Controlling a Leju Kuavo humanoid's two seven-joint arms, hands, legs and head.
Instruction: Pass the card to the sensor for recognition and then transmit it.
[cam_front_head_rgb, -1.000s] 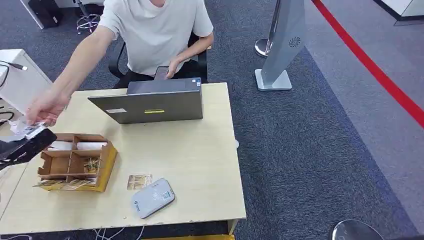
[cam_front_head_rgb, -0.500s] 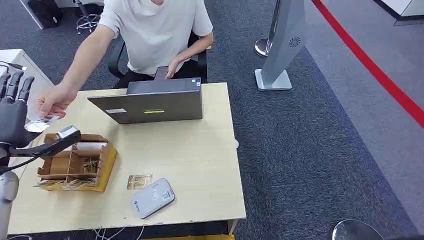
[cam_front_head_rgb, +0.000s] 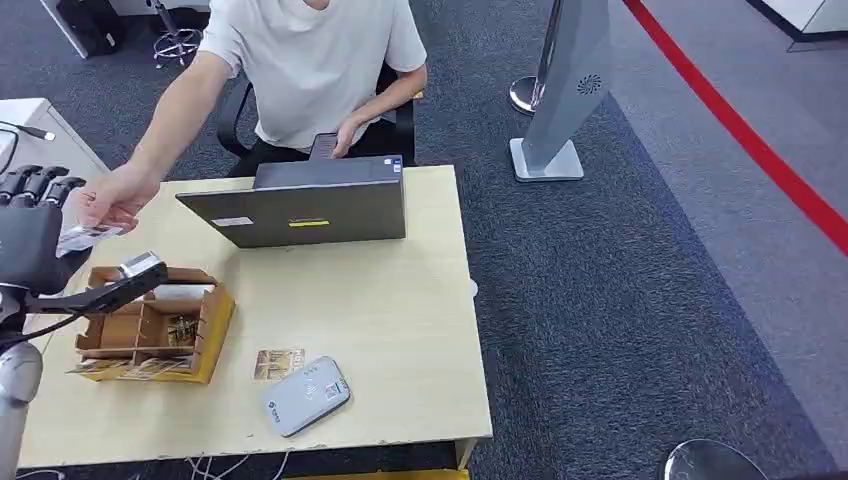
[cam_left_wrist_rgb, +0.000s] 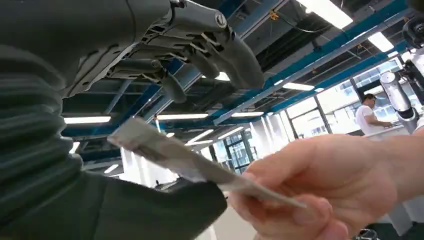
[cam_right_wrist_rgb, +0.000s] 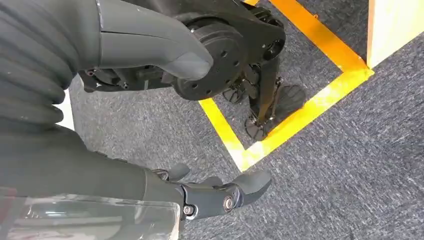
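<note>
My left hand (cam_front_head_rgb: 32, 243) is raised at the table's far left, its fingers (cam_left_wrist_rgb: 210, 47) spread apart from the thumb (cam_front_head_rgb: 112, 284). A pale card (cam_front_head_rgb: 86, 237) lies in the gap between them, and a person's hand (cam_front_head_rgb: 112, 197) pinches its far end (cam_left_wrist_rgb: 260, 192). I cannot tell whether the card touches my palm. The grey-white card sensor (cam_front_head_rgb: 306, 395) lies near the table's front edge, away from the card. My right hand (cam_right_wrist_rgb: 220, 196) hangs by my side over the carpet, holding nothing, fingers loosely apart.
A wooden divided box (cam_front_head_rgb: 205, 335) sits just right of my left hand. A yellowish card (cam_front_head_rgb: 277, 362) lies beside the sensor. A grey laptop (cam_front_head_rgb: 305, 210) stands at the table's back, with the person seated behind it. Yellow floor tape (cam_right_wrist_rgb: 280, 140) runs below.
My left hand shifted a little sideways and began to close its fingers. The person's hand still holds the card, now slightly higher and farther back.
</note>
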